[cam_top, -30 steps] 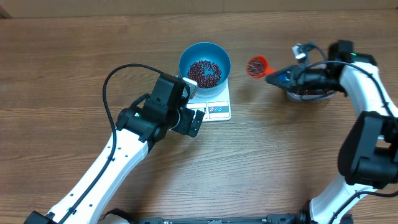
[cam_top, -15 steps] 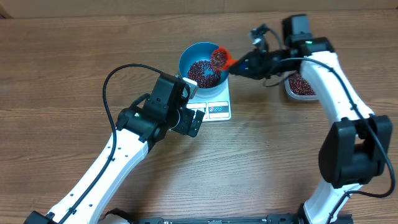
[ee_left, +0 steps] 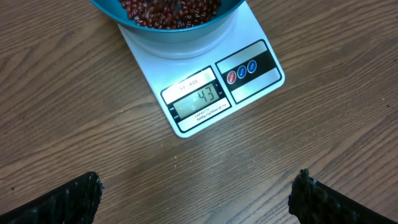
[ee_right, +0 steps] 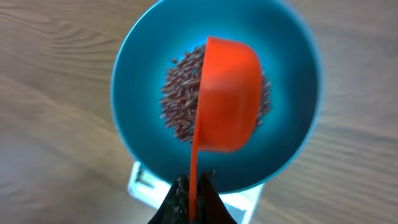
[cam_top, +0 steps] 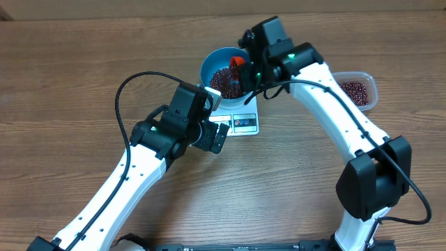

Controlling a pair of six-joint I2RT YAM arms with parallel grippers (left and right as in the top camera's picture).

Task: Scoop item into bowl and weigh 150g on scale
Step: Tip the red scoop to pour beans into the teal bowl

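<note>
In my view the bowl (cam_top: 208,68) stands on the scale (cam_top: 244,123) at the middle of the desk (cam_top: 70,70), beans (cam_top: 221,82) inside; the scoop (cam_top: 237,63) hangs over them. The tub (cam_top: 373,84) lies right, well apart. My left pincer (ee_left: 196,199) sits before the scale.

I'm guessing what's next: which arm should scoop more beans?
Right. The right gripper holds the orange scoop over the bowl, nearer the bean tub. The left gripper is open and empty, facing the scale.

Left arm reaching in from lower left, left hand (ee_left: 196,199) facing down, fingers spread wide, right arm arched across from the right, right hand (ee_right: 191,198) pinched on a scoop (ee_right: 227,102) handle
</note>
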